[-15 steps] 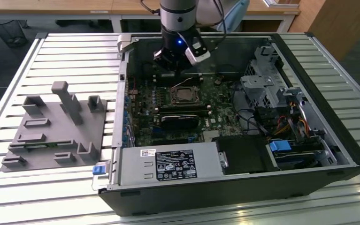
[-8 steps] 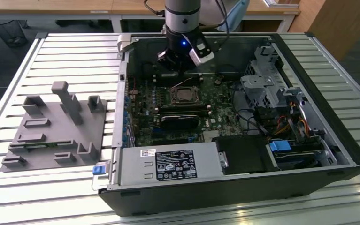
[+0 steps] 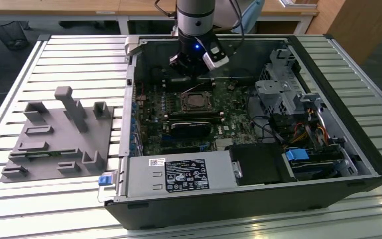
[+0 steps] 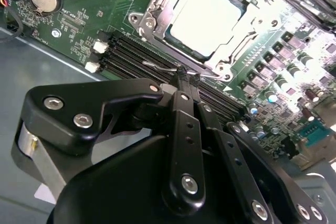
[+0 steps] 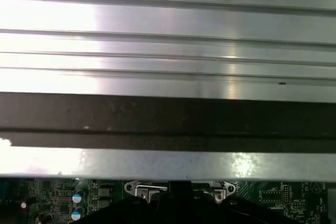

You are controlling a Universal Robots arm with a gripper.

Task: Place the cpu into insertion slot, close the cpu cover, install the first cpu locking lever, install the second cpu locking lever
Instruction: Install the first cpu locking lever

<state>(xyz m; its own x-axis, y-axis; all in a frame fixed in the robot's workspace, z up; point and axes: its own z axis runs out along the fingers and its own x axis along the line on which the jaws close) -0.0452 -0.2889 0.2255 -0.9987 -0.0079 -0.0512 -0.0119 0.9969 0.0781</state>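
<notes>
The cpu (image 4: 207,17), a silvery square chip, lies in the insertion slot (image 3: 194,102) on the green board. The cpu cover (image 4: 157,11), a thin metal frame, lies flat around it. A thin wire locking lever (image 4: 160,68) runs along the socket's edge beside the black memory slots. My gripper (image 4: 185,77) is shut, its two black fingers pressed together with the tips at the middle of the lever. I cannot tell whether the wire is pinched or only touched. In the exterior view my gripper (image 3: 189,74) hangs inside the case just behind the socket.
A black heatsink block (image 3: 191,128) sits in front of the socket. The power supply (image 3: 177,177) fills the case front and a drive cage (image 3: 290,94) stands at the exterior view's right. A grey fixture (image 3: 58,134) rests on the slatted table at its left. The case wall (image 5: 168,119) is close behind.
</notes>
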